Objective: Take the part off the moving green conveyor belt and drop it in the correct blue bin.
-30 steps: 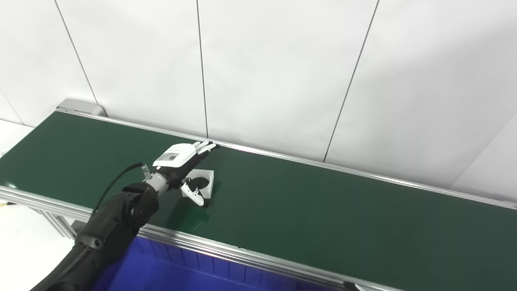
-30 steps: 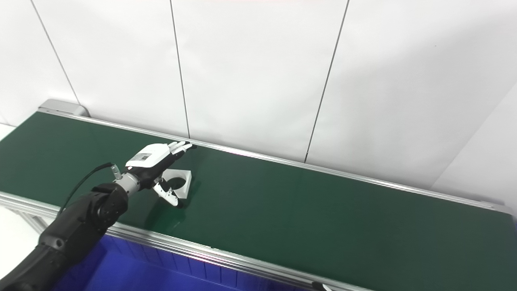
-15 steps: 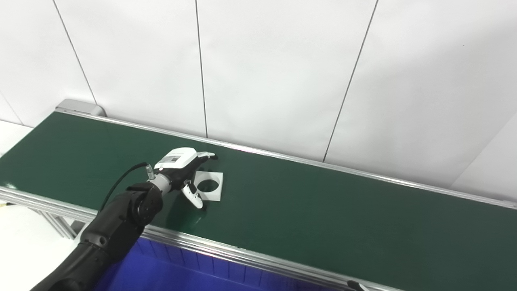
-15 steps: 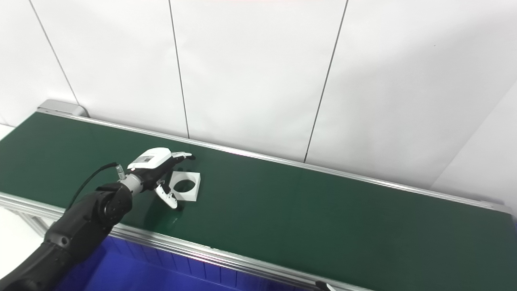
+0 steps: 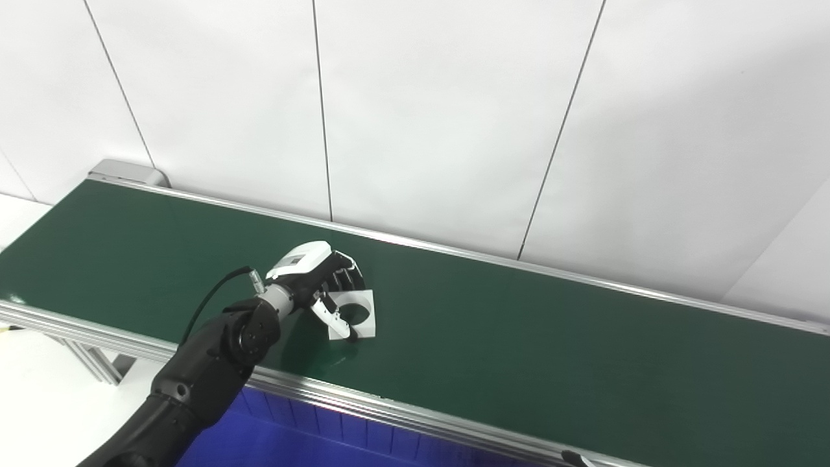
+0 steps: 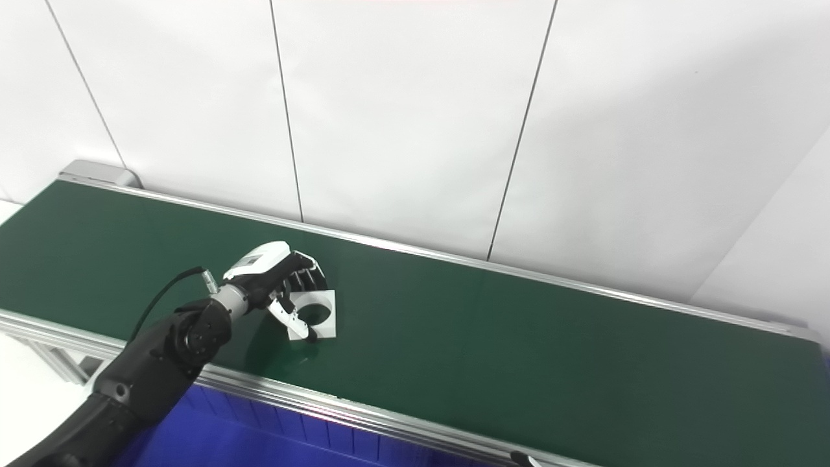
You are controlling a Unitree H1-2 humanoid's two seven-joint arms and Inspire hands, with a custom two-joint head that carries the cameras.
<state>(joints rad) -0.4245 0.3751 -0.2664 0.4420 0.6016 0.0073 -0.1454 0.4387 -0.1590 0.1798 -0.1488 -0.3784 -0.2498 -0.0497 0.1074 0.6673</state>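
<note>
Reaching arm: left, extended from the belt's near edge over the green conveyor belt (image 5: 519,337).
Left hand (image 5: 311,275): fingers curled around the white part (image 5: 360,317).
Part location: on the belt, nearer its left end, tilted in the grasp.

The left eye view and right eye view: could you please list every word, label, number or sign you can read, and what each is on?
Nothing can be read.
Small dark-printed label on the white back of the left hand: too small and blurred to read.
White square part with a round hole, green conveyor belt and blue bin: no text visible.
</note>
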